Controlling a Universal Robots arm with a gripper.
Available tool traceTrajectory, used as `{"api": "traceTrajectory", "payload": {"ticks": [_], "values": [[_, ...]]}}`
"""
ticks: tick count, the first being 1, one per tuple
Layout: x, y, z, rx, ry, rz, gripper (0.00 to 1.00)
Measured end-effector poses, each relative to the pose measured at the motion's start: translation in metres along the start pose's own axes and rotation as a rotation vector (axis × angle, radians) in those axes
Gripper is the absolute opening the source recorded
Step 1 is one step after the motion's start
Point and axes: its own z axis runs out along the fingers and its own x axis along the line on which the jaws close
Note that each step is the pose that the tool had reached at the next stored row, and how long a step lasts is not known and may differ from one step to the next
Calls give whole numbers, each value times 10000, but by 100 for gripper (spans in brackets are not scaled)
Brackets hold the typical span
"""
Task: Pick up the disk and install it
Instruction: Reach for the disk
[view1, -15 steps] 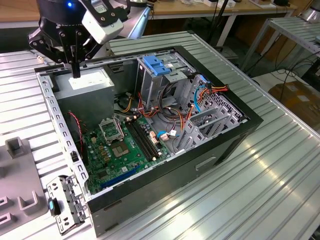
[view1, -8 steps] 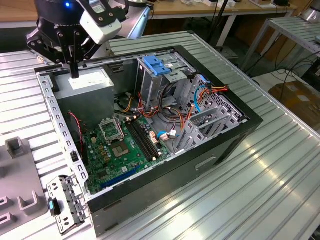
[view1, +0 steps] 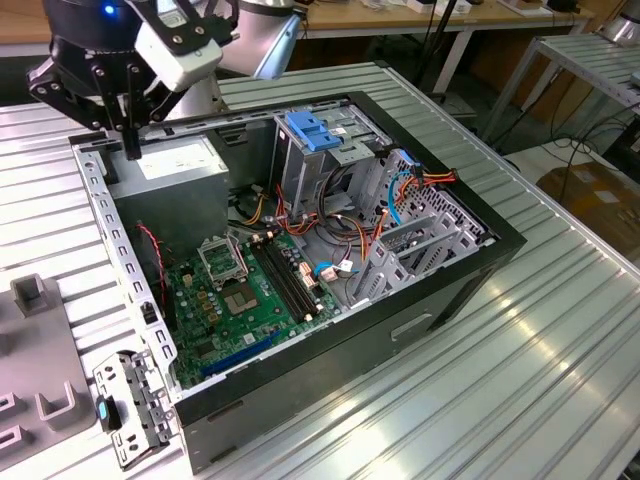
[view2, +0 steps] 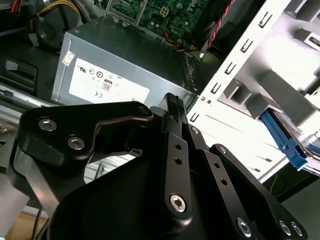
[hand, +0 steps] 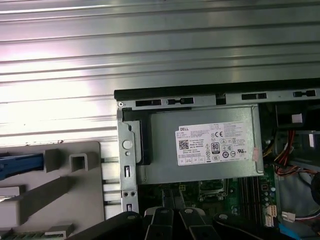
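**End effector over the power supply, disk outside the case**

The end effector (view1: 131, 148) hangs above the far corner of the open computer case (view1: 450, 290), on the exterior view's left. It is just over the grey power supply (view1: 170, 165). Its fingers (view2: 172, 107) are drawn together and grip nothing.

The disk (hand: 20, 165) lies outside the case on a grey fixture (hand: 60, 200) on the ribbed metal table (view1: 560, 380). In both wrist views the blue edge of its carrier is what can be seen, and the rest runs past the picture edge. The case's perforated side rail (view1: 105, 225) stands between the disk and the end effector. The two are apart, with no contact between them.
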Motion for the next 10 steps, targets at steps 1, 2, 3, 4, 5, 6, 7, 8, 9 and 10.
{"api": "traceTrajectory", "payload": {"ticks": [1, 2, 3, 4, 5, 6, 7, 8, 9, 10], "values": [[30, 5, 0, 0, 3, -1, 11], [83, 11, -1, 0, 11, 1, 11], [122, 15, -1, -1, 12, 2, 11], [164, 18, -1, -1, 13, 1, 11], [228, 23, -2, 0, 19, 1, 11], [281, 28, -2, 0, 24, 3, 11], [318, 29, -2, 1, 28, 2, 11], [352, 29, -2, 0, 30, 1, 11], [401, 28, -3, 1, 33, 1, 11], [493, 27, -3, 1, 39, 2, 11]]}}
